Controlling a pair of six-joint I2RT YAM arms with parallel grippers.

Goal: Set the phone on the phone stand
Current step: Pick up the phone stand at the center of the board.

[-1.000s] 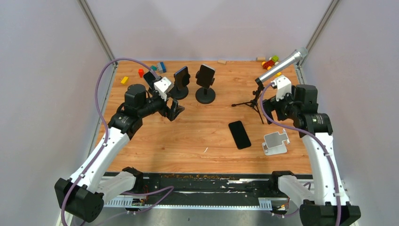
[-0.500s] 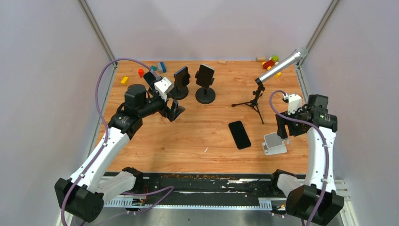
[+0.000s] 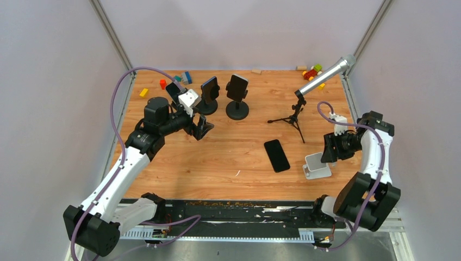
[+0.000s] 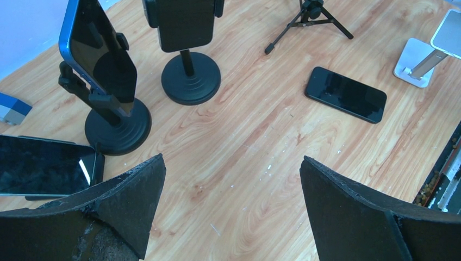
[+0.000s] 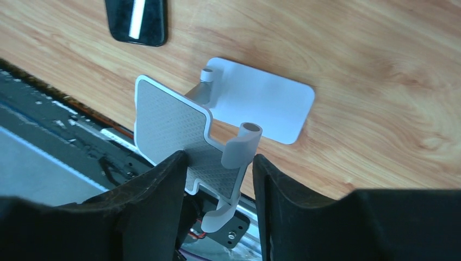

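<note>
The black phone lies flat, screen up, on the wooden table in the middle right; it also shows in the left wrist view and at the top of the right wrist view. The white phone stand stands just right of it, near the front edge. My right gripper reaches in from the right. Its jaws are closing around the lower lip of the stand's tilted plate, not yet gripping it. My left gripper hovers wide open over the left half of the table, holding nothing.
Two black round-base stands at the back each carry a phone. Another phone sits propped up by the left gripper. A silver microphone on a tripod stands behind the white stand. Toy blocks lie along the back edge. A black rail runs along the front.
The right arm swung down and toward the front from beside the microphone tripod to the white stand, and its jaws narrowed around the stand's lip. The left arm stayed still.
</note>
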